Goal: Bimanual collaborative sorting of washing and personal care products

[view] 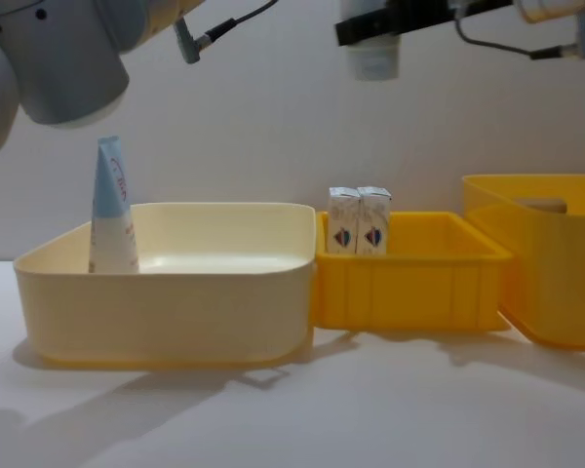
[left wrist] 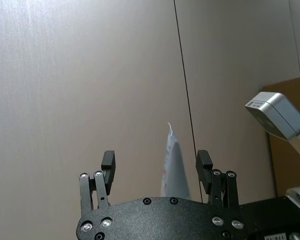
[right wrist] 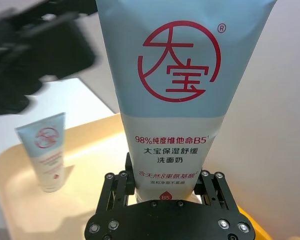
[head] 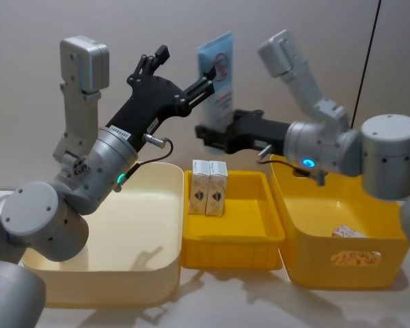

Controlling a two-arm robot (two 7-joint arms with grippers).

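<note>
One tube (head: 217,76) up in the air, upright, clamped at its cap end by the right claw (head: 212,134), with the left claw (head: 184,72) spread wide a short way off, just after a handover.

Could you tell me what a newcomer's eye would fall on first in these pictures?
Probably the light-blue tube held upright in mid-air by the right gripper, with the open left gripper now clear of it. Below, two small white cartons stand in the middle yellow tray, and another tube stands in the cream tub.
</note>
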